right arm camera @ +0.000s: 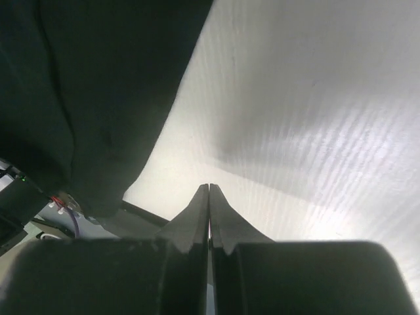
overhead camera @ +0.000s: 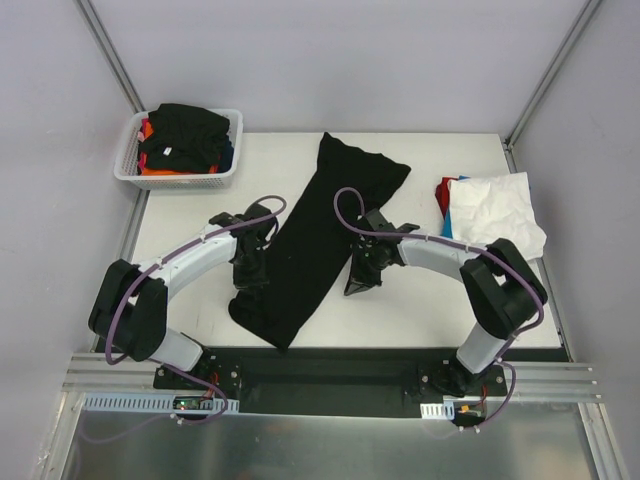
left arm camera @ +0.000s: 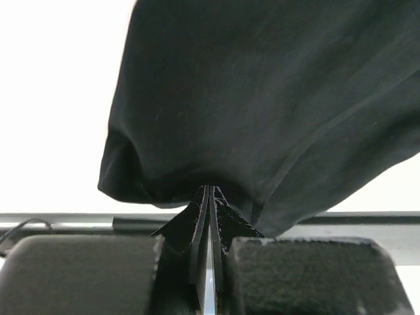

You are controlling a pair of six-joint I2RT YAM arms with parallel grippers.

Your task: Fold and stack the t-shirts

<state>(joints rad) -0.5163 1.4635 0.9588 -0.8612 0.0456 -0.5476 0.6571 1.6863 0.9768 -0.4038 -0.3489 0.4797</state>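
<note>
One black t-shirt [overhead camera: 320, 230] lies on the table [overhead camera: 420, 300] as a long, narrow strip. It runs on a slant from the upper middle of the top view down to the lower left of centre, where its end pokes slightly over the near table edge. At the right side sits one stack: a crumpled white t-shirt [overhead camera: 500, 215] on top, with slivers of a red t-shirt [overhead camera: 441, 195] and a blue t-shirt [overhead camera: 447, 222] showing at its left edge. How many more lie under it is hidden. One mesh basket [overhead camera: 180, 180] in the upper left corner holds a heap of shirts [overhead camera: 185, 135], black on top with orange, red and blue peeking out below; their number cannot be made out. There are two arms. The left gripper [overhead camera: 250, 278] is at the strip's left edge, its jaws together with the tips meeting the bunched hem; whether any cloth is pinched cannot be told. The right gripper [overhead camera: 358, 287] is just right of the strip, its jaws pressed together on nothing over bare table. Open tabletop lies between the strip and the stack, and also below the basket.
</note>
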